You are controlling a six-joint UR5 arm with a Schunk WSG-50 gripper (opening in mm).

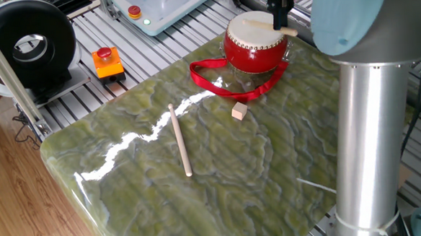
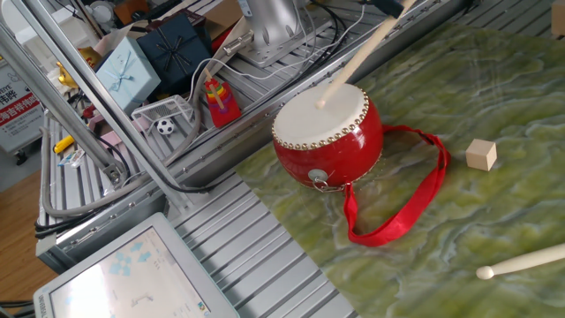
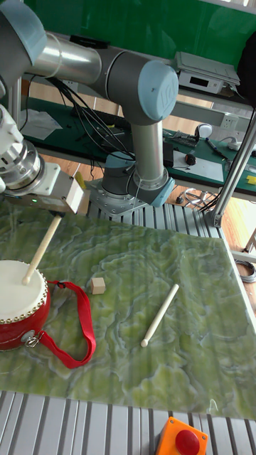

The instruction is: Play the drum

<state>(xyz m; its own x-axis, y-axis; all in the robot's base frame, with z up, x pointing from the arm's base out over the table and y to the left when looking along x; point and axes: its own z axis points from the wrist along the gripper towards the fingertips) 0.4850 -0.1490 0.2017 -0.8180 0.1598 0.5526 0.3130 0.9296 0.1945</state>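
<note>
Two side views and one frontal, probably higher; all share drum [image 1: 255, 42].

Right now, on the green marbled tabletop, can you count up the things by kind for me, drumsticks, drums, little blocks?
Drumsticks: 2, one held over the drum skin, one lying loose
Drums: 1, red with a ribbon strap
Wooden blocks: 1
Total: 4

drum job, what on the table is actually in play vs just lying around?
In play:
- drum
- held drumstick, its tip at the drum skin
- tool, shut on that stick

Lying around:
- spare drumstick, flat on the mat
- small wooden cube
- orange box with red button, off the mat
</note>
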